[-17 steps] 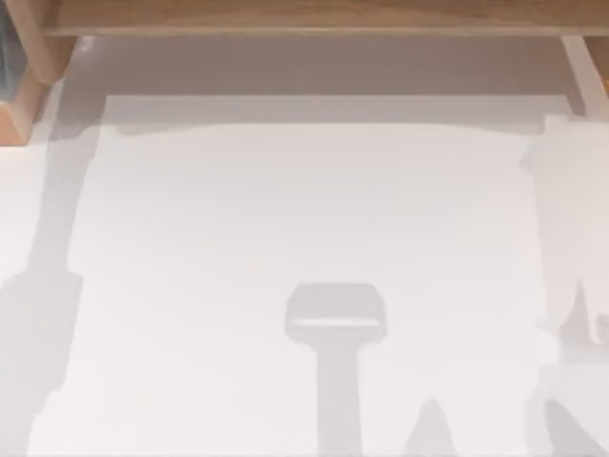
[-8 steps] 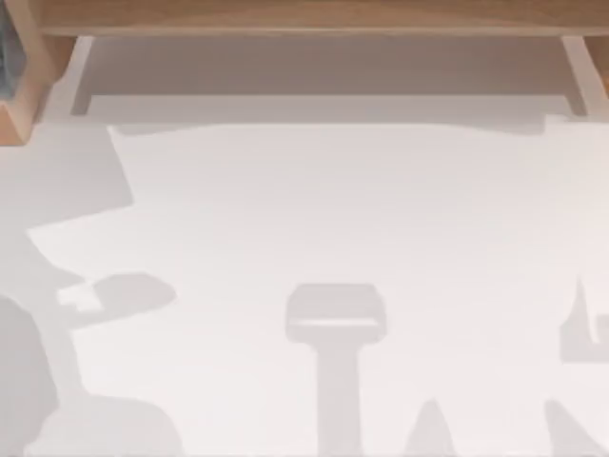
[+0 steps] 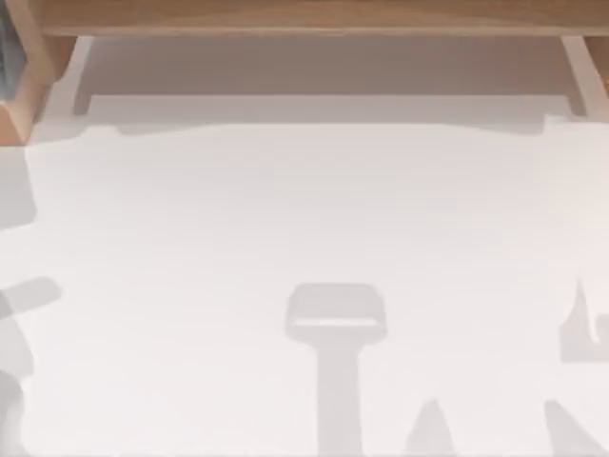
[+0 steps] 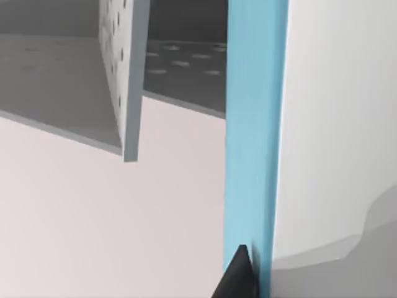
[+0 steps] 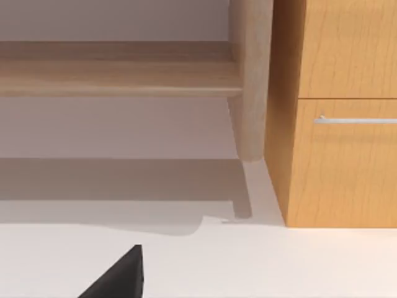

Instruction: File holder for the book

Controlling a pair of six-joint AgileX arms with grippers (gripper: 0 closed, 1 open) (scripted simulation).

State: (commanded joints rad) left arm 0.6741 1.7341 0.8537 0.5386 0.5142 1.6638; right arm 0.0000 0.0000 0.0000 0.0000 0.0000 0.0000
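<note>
Pinching the blue book [image 4: 251, 124] upright, the left claw's dark fingertip [image 4: 239, 276] is touching its cover. Just beside it, the grey perforated file holder [image 4: 121, 74] is standing on the white bench [image 3: 304, 219]. Whether the right claw's fingers are spread, I cannot tell.

A white table [image 3: 304, 219] spreads across the top view, crossed by soft grey shadows. Along its far edge runs a light wooden shelf [image 3: 314, 17] on wooden legs. The right wrist view shows a wooden cabinet [image 5: 341, 124] with a metal drawer handle [image 5: 356, 119], standing beside a rounded wooden post [image 5: 251, 81], with a pale wall behind.
</note>
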